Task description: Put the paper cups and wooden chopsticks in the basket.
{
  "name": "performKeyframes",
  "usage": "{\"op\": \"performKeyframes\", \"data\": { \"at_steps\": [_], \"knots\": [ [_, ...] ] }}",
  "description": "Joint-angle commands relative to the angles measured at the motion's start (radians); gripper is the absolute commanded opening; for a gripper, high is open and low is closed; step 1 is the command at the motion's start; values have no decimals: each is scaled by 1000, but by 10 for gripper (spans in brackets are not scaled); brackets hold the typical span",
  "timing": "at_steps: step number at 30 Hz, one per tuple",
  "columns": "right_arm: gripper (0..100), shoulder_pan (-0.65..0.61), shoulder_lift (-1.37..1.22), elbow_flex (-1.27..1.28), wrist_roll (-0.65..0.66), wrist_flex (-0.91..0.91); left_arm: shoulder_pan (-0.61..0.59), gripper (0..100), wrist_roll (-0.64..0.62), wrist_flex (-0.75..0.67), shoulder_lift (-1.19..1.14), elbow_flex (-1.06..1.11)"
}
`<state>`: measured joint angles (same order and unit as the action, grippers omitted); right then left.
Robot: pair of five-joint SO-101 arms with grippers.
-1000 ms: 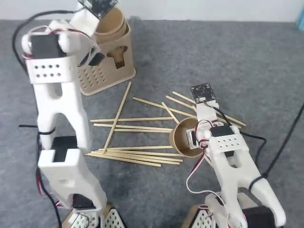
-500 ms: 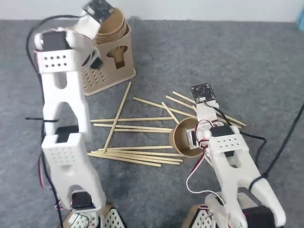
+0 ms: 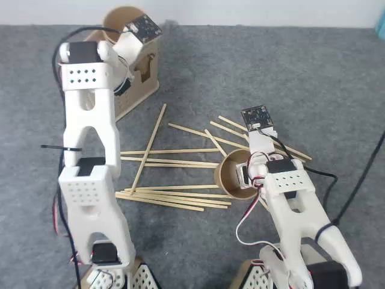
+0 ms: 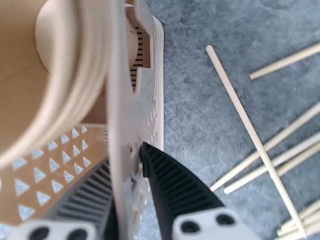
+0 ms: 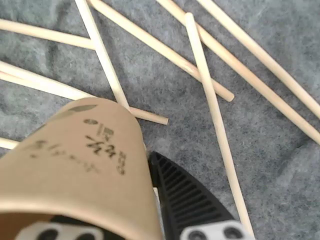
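Left jaws clamped tight on the basket (image 4: 117,75) wall, 1 finger either side, with stacked paper cups (image 4: 45,70) sitting inside it. The left arm (image 3: 90,114) has that basket at 11 o'clock on the grey surface (image 3: 301,78). Over to the right jaws, pinching the wall of 1 paper cup (image 5: 85,165) near 4 o'clock of centre. Loose wooden chopsticks (image 3: 171,161) lie scattered from that cup's 9 o'clock round to 2 o'clock.
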<state>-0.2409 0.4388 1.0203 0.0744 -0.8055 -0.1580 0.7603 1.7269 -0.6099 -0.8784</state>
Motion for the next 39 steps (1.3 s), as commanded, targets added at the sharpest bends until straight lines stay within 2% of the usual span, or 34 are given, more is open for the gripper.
{"op": "performKeyframes", "data": {
  "at_steps": [1, 11, 14, 18, 25, 31, 34, 39],
  "knots": [
    [7, 24, -2, -3, 17, 12, 9, 9, 61, 35, 212, 94],
    [7, 24, -2, -3, 15, 12, 68, 9, 198, 37, 637, 599],
    [7, 24, -4, -3, 15, 12, 66, 10, 187, 31, 763, 694],
    [7, 24, -4, -3, 12, 12, 35, 11, 104, -5, 865, 756],
    [7, 24, -4, -3, 12, 8, -18, 11, 37, -123, 781, 901],
    [7, 24, -4, -3, 12, 7, -98, 11, -100, -336, 672, 1000],
    [7, 24, -4, -3, 12, 8, -112, 11, -115, -325, 660, 1015],
    [7, 24, -4, -3, 12, 10, -107, 11, -149, -216, 720, 1024]
  ]
}}
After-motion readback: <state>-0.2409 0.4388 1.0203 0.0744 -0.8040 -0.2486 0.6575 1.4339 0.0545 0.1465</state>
